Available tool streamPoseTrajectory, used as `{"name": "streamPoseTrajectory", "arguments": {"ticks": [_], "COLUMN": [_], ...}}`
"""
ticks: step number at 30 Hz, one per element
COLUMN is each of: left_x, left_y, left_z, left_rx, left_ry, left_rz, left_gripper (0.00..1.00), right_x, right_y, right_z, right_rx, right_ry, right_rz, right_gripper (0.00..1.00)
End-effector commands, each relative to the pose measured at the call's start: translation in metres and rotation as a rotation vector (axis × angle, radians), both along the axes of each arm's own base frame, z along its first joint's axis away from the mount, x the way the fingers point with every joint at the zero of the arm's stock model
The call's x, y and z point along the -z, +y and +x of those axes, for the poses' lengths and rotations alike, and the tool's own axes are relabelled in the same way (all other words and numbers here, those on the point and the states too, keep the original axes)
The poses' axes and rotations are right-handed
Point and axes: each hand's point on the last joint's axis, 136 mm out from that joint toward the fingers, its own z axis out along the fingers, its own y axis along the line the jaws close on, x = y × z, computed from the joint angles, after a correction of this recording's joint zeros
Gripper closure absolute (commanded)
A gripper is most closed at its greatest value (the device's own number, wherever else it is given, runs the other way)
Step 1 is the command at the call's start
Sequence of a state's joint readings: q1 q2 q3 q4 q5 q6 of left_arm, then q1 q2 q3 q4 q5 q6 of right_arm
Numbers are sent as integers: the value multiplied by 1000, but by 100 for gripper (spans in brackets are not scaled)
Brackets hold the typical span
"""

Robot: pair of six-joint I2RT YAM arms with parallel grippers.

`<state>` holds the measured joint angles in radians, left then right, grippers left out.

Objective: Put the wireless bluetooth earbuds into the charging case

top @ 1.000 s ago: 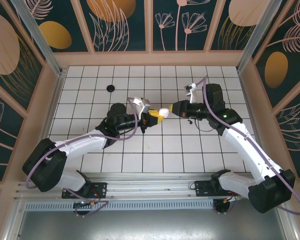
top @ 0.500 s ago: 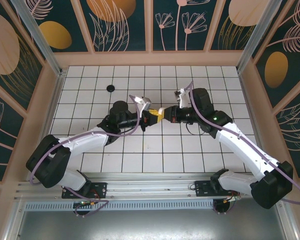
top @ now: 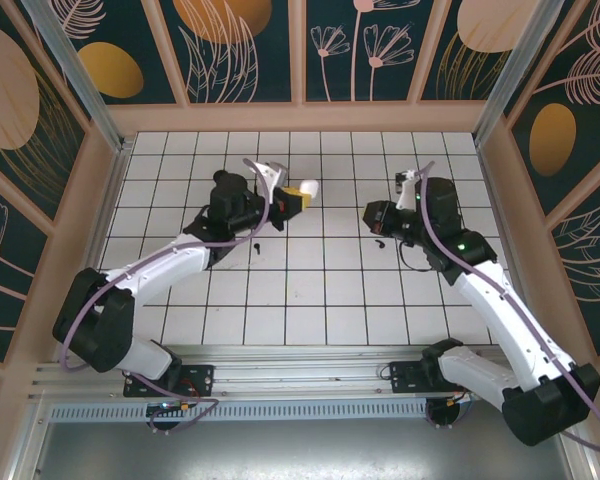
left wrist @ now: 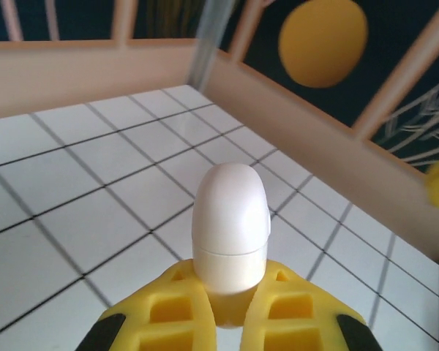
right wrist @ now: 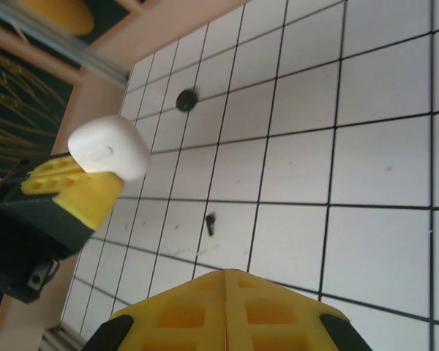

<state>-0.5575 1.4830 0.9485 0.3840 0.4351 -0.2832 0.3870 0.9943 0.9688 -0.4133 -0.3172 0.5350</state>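
Note:
The charging case (left wrist: 230, 223) is a smooth white rounded box with a seam line across it. My left gripper (left wrist: 232, 307) is shut on its lower end and holds it above the tiles, near the middle of the floor (top: 306, 189). From the right wrist view the charging case (right wrist: 110, 148) sticks out of the left gripper's yellow fingers (right wrist: 73, 186). One black earbud (top: 257, 243) lies on a tile under the left arm; the right wrist view shows an earbud (right wrist: 211, 224) too. A second earbud (top: 380, 243) lies just below my right gripper (top: 372, 215). The right gripper (right wrist: 225, 272) is shut with nothing in it.
A small black round disc (top: 221, 176) lies on the tiles at the back left; the disc (right wrist: 184, 99) is also seen from the right wrist. Wooden walls (top: 300, 117) ring the white tiled floor. Open tiles stretch between the two grippers.
The two grippers met at the case in the middle of the floor, then drew apart. The left one carried the case back and left; the right one pulled away to the right.

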Motion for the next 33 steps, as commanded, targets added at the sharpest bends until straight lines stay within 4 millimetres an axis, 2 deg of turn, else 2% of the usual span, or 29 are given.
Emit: {"name": "streamPoseTrajectory", "arguments": {"ticks": [1, 4, 7, 8, 9, 12, 18, 27, 30, 33], "left_x": [35, 59, 91, 101, 99, 133, 178, 214, 220, 220], "left_y": [32, 55, 64, 64, 60, 57, 53, 63, 70, 76], "left_z": [25, 39, 44, 44, 50, 55, 61, 53, 52, 52], "left_rx": [-107, -143, -149, -144, -140, -147, -172, -216, -244, -270], "left_ry": [135, 223, 304, 327, 327, 436, 569, 668, 678, 667], "left_rz": [63, 71, 104, 115, 111, 114, 123, 188, 221, 255], "left_gripper": [100, 100, 100, 100, 100, 100, 100, 100, 100, 91], "right_x": [20, 36, 48, 52, 55, 63, 77, 90, 93, 94], "right_y": [-11, -13, -11, -10, -8, -6, -6, -5, -3, -2], "right_z": [2, 3, 5, 6, 7, 10, 11, 13, 15, 17], "right_rx": [50, 56, 54, 51, 47, 40, 41, 47, 38, 36], "right_ry": [50, 90, 114, 122, 130, 150, 177, 211, 220, 227], "right_rz": [13, 17, 33, 39, 43, 48, 30, 34, 33, 31], "right_gripper": [91, 90, 90, 90, 90, 90, 90, 89, 89, 88]}}
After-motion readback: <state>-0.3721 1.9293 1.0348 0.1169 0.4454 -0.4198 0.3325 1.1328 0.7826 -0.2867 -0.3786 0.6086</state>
